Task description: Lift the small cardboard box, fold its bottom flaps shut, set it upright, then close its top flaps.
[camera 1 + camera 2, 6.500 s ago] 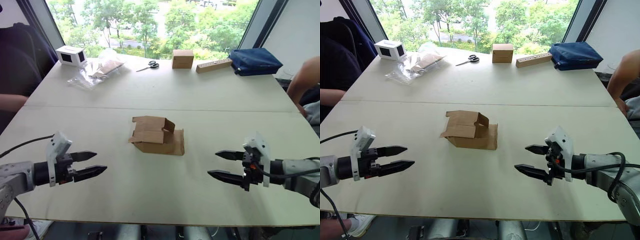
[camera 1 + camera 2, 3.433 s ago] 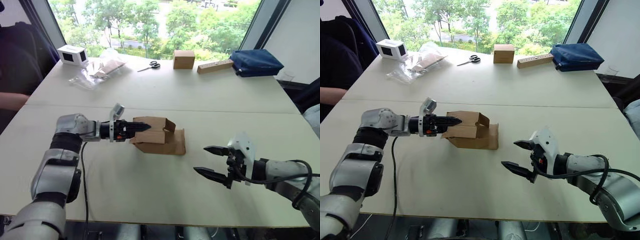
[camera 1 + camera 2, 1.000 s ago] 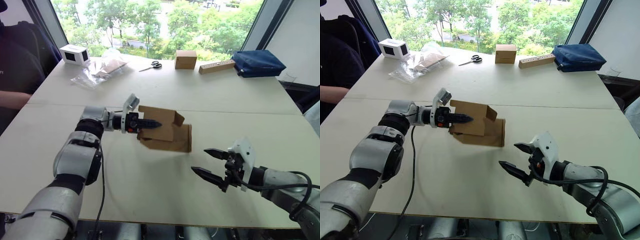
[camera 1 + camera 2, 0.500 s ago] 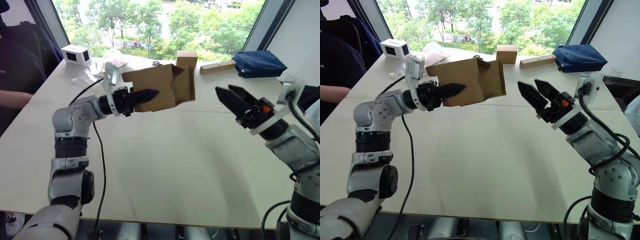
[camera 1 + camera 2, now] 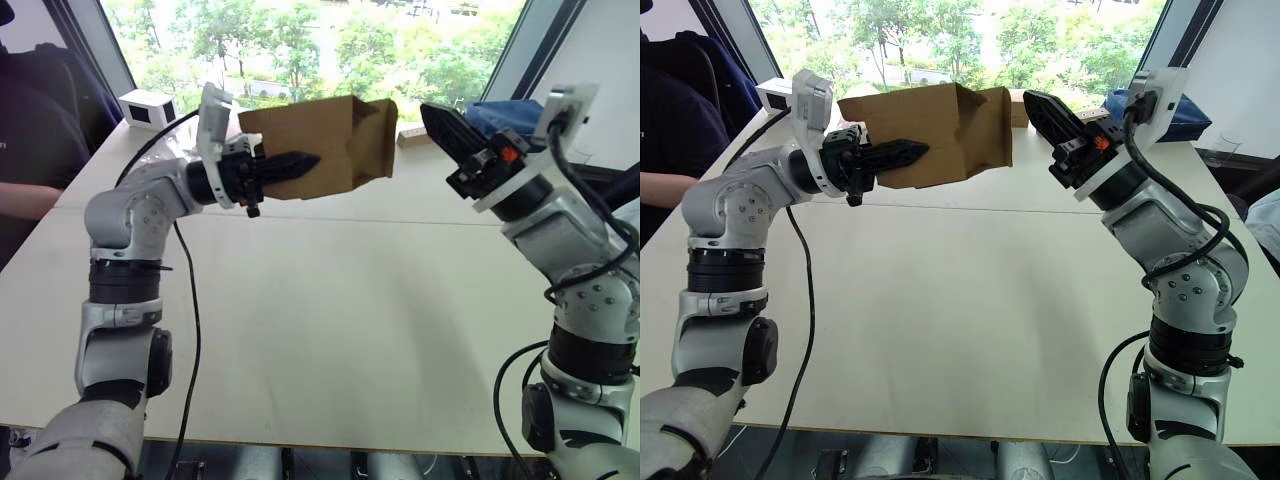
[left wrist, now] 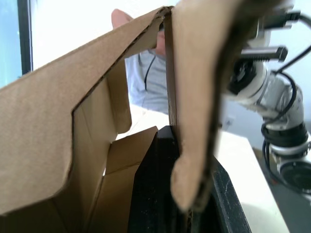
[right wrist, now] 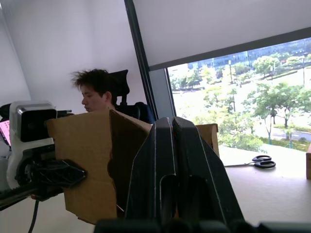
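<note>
Over your pale table [image 5: 330, 300], the left gripper [image 5: 902, 152] has its two black fingers clamped on one wall of the single plain brown corrugated cardboard box [image 5: 320, 145], held high in the air; the right gripper [image 5: 1040, 108], fingers pressed together, points at its open end flaps [image 5: 990, 125].

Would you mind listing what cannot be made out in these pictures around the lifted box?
- Left eye view: the box hides the brown cube and scissors behind it.
- Both eye views: the flaps facing the right gripper are foreshortened; whether folded is unclear.
- Left wrist view: one flap covers the left gripper tips.
</note>
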`<action>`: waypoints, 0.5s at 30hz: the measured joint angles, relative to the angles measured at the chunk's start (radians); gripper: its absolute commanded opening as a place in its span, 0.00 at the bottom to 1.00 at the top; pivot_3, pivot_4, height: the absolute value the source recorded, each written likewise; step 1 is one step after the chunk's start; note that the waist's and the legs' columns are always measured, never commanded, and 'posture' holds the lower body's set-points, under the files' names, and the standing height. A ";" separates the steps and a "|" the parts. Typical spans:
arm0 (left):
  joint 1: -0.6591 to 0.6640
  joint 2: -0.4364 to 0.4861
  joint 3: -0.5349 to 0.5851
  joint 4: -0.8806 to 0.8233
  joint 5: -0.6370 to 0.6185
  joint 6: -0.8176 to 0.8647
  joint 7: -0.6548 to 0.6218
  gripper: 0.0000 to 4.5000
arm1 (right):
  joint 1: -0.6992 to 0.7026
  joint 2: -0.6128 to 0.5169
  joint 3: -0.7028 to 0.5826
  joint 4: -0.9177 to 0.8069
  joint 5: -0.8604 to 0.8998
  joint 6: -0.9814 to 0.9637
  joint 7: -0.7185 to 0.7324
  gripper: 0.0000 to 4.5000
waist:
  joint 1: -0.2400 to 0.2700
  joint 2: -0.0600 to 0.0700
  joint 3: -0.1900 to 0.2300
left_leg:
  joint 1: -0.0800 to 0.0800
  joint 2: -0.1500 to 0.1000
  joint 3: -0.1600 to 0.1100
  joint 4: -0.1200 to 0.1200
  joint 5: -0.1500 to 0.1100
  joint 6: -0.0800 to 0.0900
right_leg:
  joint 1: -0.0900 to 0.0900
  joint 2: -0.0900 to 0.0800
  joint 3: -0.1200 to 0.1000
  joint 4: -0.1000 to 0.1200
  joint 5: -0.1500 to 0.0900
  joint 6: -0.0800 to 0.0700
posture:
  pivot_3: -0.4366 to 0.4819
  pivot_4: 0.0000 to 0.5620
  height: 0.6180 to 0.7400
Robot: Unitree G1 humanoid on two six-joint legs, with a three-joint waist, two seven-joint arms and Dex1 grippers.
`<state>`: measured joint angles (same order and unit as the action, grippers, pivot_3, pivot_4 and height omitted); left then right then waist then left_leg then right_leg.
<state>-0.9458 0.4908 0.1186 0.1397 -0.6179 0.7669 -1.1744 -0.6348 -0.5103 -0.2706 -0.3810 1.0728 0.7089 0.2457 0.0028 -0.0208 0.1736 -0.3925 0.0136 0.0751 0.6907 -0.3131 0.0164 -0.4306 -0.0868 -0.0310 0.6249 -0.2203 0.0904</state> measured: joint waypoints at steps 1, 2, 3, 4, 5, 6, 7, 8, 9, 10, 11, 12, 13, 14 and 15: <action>0.000 0.012 -0.012 -0.002 0.005 -0.013 -0.004 0.00 | -0.001 -0.002 0.008 0.000 -0.001 0.004 0.008 0.01 | 0.000 0.000 0.000 | 0.000 0.000 0.000 0.000 0.000 0.000 | 0.000 0.000 0.000 0.000 0.000 0.000 | 0.48 0.27 1.00; 0.000 0.018 -0.021 -0.004 0.010 -0.027 -0.009 0.00 | -0.004 -0.004 0.021 0.001 -0.007 0.006 0.019 0.01 | -0.001 0.000 0.000 | 0.000 0.000 0.000 0.000 0.000 0.000 | 0.000 0.000 0.000 0.000 0.000 0.000 | 0.48 0.27 1.00; 0.000 0.021 -0.026 -0.004 0.013 -0.035 -0.014 0.00 | -0.009 -0.007 0.030 0.003 -0.011 0.008 0.026 0.01 | -0.002 0.000 0.000 | 0.000 0.000 0.000 0.000 0.000 0.000 | 0.000 0.000 0.000 0.000 0.000 0.000 | 0.48 0.27 1.00; 0.000 0.023 -0.027 -0.004 0.017 -0.044 -0.018 0.00 | -0.025 -0.012 0.045 0.009 -0.024 0.009 0.041 0.01 | -0.005 0.000 0.000 | 0.000 0.000 0.000 0.000 0.000 0.000 | 0.000 0.000 0.000 0.000 0.000 0.000 | 0.48 0.27 1.00; 0.000 0.024 -0.029 -0.004 0.018 -0.054 -0.021 0.00 | -0.045 -0.019 0.061 0.016 -0.038 0.010 0.055 0.01 | -0.009 0.000 0.000 | 0.000 0.000 0.000 0.000 0.000 0.000 | 0.000 0.000 0.000 0.000 0.000 0.000 | 0.48 0.27 1.00; 0.000 0.027 -0.032 -0.004 0.018 -0.059 -0.023 0.00 | -0.061 -0.020 0.070 0.020 -0.049 0.010 0.066 0.01 | -0.012 0.000 0.000 | 0.000 0.000 0.000 0.000 0.000 0.000 | 0.000 0.000 0.000 0.000 0.000 0.000 | 0.48 0.27 1.00; 0.000 0.029 -0.037 -0.004 0.018 -0.061 -0.023 0.00 | -0.078 -0.022 0.082 0.026 -0.064 0.010 0.081 0.01 | -0.013 0.000 0.000 | 0.000 0.000 0.000 0.000 0.000 0.000 | 0.000 0.000 0.000 0.000 0.000 0.000 | 0.48 0.27 1.00; 0.000 0.029 -0.039 -0.004 0.018 -0.061 -0.023 0.00 | -0.086 -0.022 0.091 0.032 -0.074 0.009 0.091 0.01 | -0.014 0.000 0.000 | 0.000 0.000 0.000 0.000 0.000 0.000 | 0.000 0.000 0.000 0.000 0.000 0.000 | 0.48 0.27 1.00; 0.000 0.031 -0.046 -0.006 0.017 -0.060 -0.024 0.00 | -0.090 -0.022 0.103 0.038 -0.091 0.007 0.102 0.01 | -0.014 0.000 0.000 | 0.000 0.000 0.000 0.000 0.000 0.000 | 0.000 0.000 0.000 0.000 0.000 0.000 | 0.48 0.27 1.00; 0.000 0.031 -0.050 -0.008 0.017 -0.060 -0.024 0.00 | -0.090 -0.020 0.113 0.044 -0.105 0.005 0.112 0.01 | -0.014 0.000 0.000 | 0.000 0.000 0.000 0.000 0.000 0.000 | 0.000 0.000 0.000 0.000 0.000 0.000 | 0.48 0.27 1.00; 0.000 0.032 -0.054 -0.013 0.016 -0.059 -0.024 0.00 | -0.090 -0.019 0.123 0.053 -0.117 0.004 0.120 0.01 | -0.014 0.000 0.000 | 0.000 0.000 0.000 0.000 0.000 0.000 | 0.000 0.000 0.000 0.000 0.000 0.000 | 0.48 0.27 1.00; 0.000 0.034 -0.056 -0.023 0.015 -0.056 -0.023 0.00 | -0.090 -0.017 0.131 0.061 -0.130 0.003 0.127 0.01 | -0.014 0.000 0.000 | 0.000 0.000 0.000 0.000 0.000 0.000 | 0.000 0.000 0.000 0.000 0.000 0.000 | 0.48 0.27 1.00; 0.000 0.037 -0.056 -0.030 0.009 -0.055 -0.024 0.00 | -0.090 -0.015 0.138 0.071 -0.145 0.000 0.134 0.01 | -0.014 0.000 0.000 | 0.000 0.000 0.000 0.000 0.000 0.000 | 0.000 0.000 0.000 0.000 0.000 0.000 | 0.48 0.27 1.00; 0.000 0.041 -0.056 -0.035 0.004 -0.053 -0.023 0.00 | -0.091 -0.011 0.143 0.078 -0.158 -0.002 0.140 0.01 | -0.015 0.000 0.000 | 0.000 0.000 0.000 0.000 0.000 0.000 | 0.000 0.000 0.000 0.000 0.000 0.000 | 0.48 0.27 1.00; 0.000 0.042 -0.056 -0.039 -0.002 -0.051 -0.023 0.00 | -0.091 -0.007 0.146 0.086 -0.168 -0.006 0.146 0.01 | -0.015 0.000 0.000 | 0.000 0.000 0.000 0.000 0.000 0.000 | 0.000 0.000 0.000 0.000 0.000 0.000 | 0.48 0.27 1.00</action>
<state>-0.9459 0.5328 0.0624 0.1008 -0.6194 0.7158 -1.1973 -0.7254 -0.5173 -0.1243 -0.2946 0.9048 0.7025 0.3912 -0.0120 -0.0206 0.1737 -0.3926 0.0137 0.0752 0.6906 -0.3131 0.0164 -0.4309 -0.0867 -0.0309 0.6249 -0.2203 0.0904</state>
